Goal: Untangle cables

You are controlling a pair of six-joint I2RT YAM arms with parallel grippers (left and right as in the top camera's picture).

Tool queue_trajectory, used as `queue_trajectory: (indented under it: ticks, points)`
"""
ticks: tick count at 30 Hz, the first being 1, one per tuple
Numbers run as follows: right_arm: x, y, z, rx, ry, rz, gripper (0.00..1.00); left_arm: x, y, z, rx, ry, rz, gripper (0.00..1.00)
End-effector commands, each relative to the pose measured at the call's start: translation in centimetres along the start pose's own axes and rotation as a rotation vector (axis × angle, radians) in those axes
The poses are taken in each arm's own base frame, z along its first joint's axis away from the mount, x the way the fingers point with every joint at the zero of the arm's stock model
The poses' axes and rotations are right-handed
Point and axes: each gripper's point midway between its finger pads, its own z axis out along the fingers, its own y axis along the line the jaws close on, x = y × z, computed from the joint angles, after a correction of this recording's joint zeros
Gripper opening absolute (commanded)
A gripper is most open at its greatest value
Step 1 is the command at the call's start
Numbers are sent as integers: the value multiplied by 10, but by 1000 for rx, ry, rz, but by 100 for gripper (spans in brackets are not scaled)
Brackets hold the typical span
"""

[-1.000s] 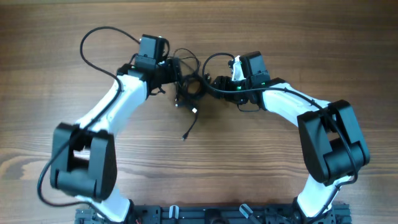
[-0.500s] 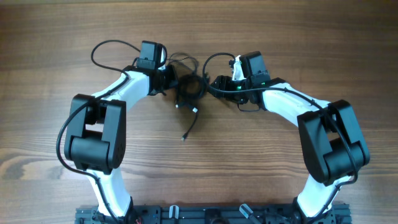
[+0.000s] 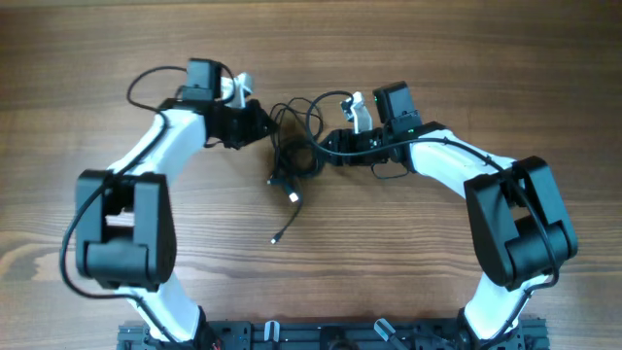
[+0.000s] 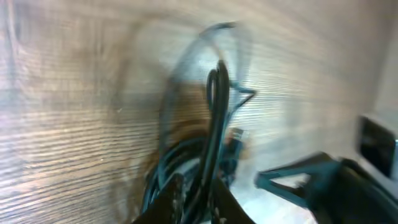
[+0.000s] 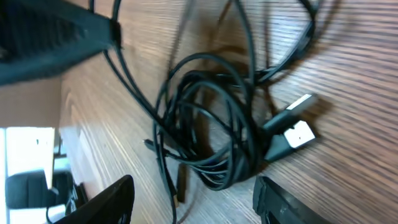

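Now L fingers (image 4: pixel 168 202) pinch cables (image 5: pixel 245 146) strand; rest just ahead of R fingers (image 5: pixel 112 199).

Matt, grained wooden table (image 3: pixel 437 58); on it, smooth black plastic-sheathed cables (image 5: pixel 211 124) with slight gloss, one plug (image 5: pixel 297 106) tipped in bright metal.

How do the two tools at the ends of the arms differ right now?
The left tool is pinched shut on a strand of the cables; the right tool stands wide open, holding nothing. The left tool's jaws nearly meet around that strand; the right tool's jaws stand far apart, with the coiled bundle lying before them. Both face the cables from opposite sides.
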Motion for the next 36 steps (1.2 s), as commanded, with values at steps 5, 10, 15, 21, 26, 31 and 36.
queue_trajectory:
  ticks: [5,10,15,21,26,31,36]
  points:
    - [-6,11,7,-3,-18,-123,60,20,10,-17,30,77,152,22]
    - [-12,6,7,36,-46,-134,58,27,17,-14,-29,100,75,47]
    - [-30,-16,4,172,-132,-76,50,38,24,2,-162,123,7,57]
    - [-32,-16,14,211,-149,-113,67,50,40,30,-332,136,-12,35]
    - [-21,-12,36,215,-123,-147,60,57,47,41,-347,163,-10,20]
    - [-4,-12,48,226,-78,-64,59,55,48,39,-348,158,-14,4]
    - [8,-12,54,267,-52,-40,41,32,18,15,-166,119,-14,4]
